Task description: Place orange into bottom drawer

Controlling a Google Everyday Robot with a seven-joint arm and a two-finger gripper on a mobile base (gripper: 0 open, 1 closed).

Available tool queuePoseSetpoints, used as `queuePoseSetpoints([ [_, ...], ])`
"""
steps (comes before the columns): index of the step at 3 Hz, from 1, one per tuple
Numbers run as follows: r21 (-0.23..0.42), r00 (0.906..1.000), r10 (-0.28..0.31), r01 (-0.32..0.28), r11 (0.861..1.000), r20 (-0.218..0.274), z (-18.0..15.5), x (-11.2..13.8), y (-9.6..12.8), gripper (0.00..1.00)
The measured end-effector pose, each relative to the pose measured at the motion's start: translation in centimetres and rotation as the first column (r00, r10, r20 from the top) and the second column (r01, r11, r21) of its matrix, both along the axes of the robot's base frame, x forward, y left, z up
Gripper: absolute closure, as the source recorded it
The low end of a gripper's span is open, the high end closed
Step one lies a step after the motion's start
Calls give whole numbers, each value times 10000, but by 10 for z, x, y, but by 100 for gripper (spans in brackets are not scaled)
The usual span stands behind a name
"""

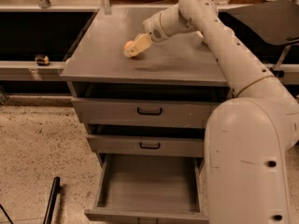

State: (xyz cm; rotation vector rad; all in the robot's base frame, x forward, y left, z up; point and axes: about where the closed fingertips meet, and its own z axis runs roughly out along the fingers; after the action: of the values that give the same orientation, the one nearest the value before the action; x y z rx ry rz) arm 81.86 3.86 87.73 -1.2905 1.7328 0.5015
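Over the grey cabinet top [182,62], the gripper [132,50] is at the orange [128,45] with its fingers still wide open; the bottom drawer [145,188] stands open, nearer.

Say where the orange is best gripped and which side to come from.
Grip it across its widest middle, on two opposite sides. The orange is round and smooth, so an off-centre hold would likely slip. Come from above and from the arm's side, where the gripper is, right against the fruit over the cabinet top.
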Motion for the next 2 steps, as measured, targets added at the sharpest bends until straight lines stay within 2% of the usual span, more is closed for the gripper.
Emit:
queuePoseSetpoints([
  [1, 307, 9980, -134, 153, 9994, -612, -21, 7, 8, 24],
  [2, 427, 9965, -317, 351, 9985, -774, -28, 10, 9, 48],
])
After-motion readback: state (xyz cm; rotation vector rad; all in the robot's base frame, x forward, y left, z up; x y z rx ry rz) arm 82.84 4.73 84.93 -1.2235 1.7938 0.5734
